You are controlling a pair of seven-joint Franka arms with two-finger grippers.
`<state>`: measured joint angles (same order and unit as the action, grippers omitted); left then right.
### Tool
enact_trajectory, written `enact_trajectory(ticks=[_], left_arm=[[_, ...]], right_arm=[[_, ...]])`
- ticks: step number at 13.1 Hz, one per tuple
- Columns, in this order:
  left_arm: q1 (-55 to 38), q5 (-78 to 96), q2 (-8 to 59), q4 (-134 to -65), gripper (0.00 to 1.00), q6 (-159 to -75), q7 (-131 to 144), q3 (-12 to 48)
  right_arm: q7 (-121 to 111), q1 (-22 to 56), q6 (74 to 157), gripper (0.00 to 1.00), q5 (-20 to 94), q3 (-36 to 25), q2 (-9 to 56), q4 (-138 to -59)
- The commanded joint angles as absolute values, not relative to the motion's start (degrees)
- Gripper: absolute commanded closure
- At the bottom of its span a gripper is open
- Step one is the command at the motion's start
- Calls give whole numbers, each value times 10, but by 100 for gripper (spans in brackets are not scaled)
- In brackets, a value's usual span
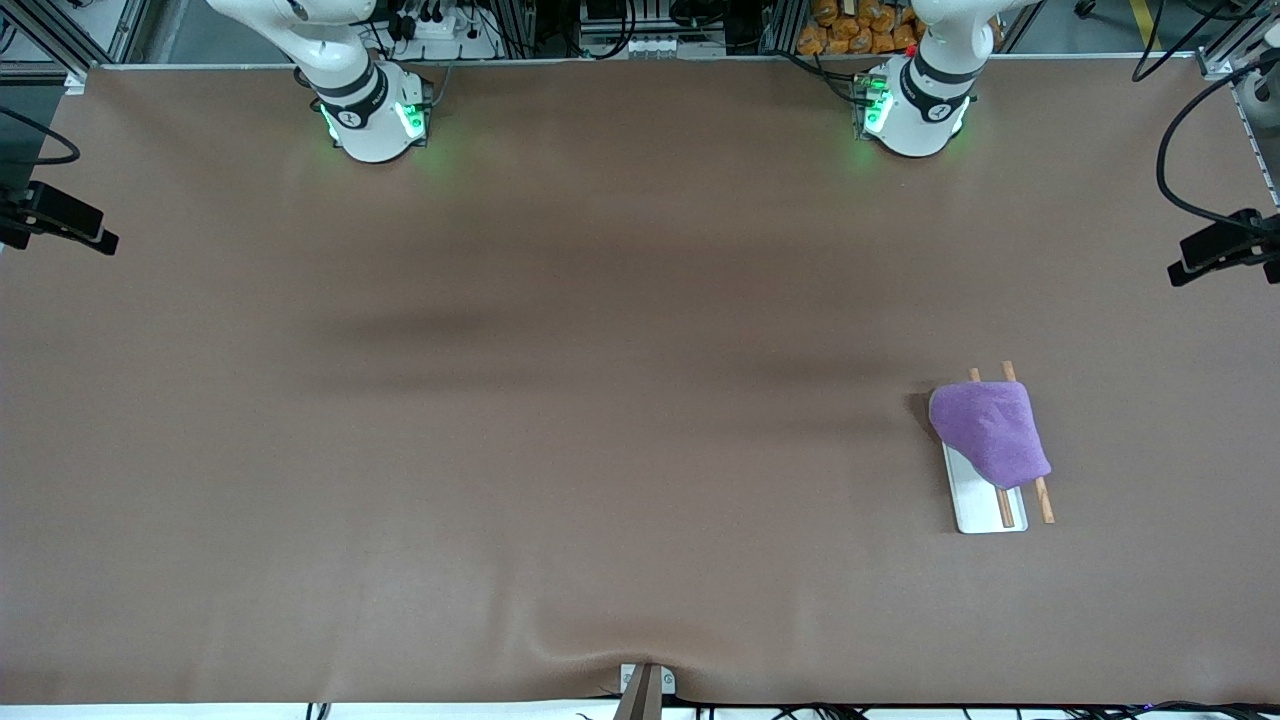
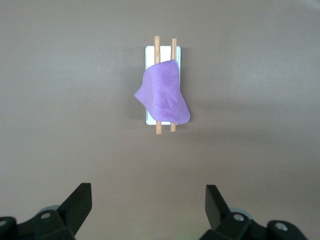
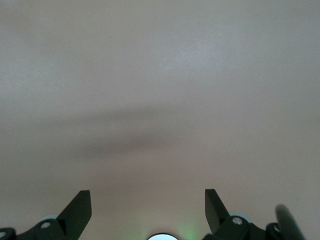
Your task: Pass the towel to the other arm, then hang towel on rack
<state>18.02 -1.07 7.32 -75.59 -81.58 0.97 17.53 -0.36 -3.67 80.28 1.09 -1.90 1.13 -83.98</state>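
Observation:
The purple towel (image 1: 990, 430) lies draped over the two brown rods of the rack (image 1: 985, 510), which stands on the table toward the left arm's end. The left wrist view shows the towel (image 2: 162, 97) on the rack (image 2: 149, 52) from high above. My left gripper (image 2: 148, 202) is open and empty, raised high over the table with the rack well clear of it. My right gripper (image 3: 148, 205) is open and empty, raised over bare table. Both hands show at the side edges of the front view; the arm bases show too.
The brown table cover (image 1: 560, 420) spans the whole surface. My black grippers show at both sides of the front view, and a mount (image 1: 645, 690) sits at the table edge nearest the front camera.

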Motion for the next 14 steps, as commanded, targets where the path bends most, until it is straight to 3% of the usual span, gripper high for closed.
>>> enact_trajectory(ticks=[1, 6, 8, 11, 14], left_arm=[[185, -6, 38, -780, 0, -808, 29, 193], [163, -7, 33, -782, 0, -802, 30, 193], [136, -9, 24, -797, 0, -802, 30, 167], [46, -9, 6, -834, 0, -819, 30, 72], [28, -10, -14, -864, 0, -834, 29, 60]], right_arm=[[-4, -37, 797, 0, 7, -16, 7, -838], [-4, -38, 796, 0, 6, -15, 7, -838], [-4, -38, 796, 0, 7, -15, 7, -838], [-4, -38, 799, 0, 5, -16, 7, -838], [-4, -38, 800, 0, 6, -15, 7, -838]])
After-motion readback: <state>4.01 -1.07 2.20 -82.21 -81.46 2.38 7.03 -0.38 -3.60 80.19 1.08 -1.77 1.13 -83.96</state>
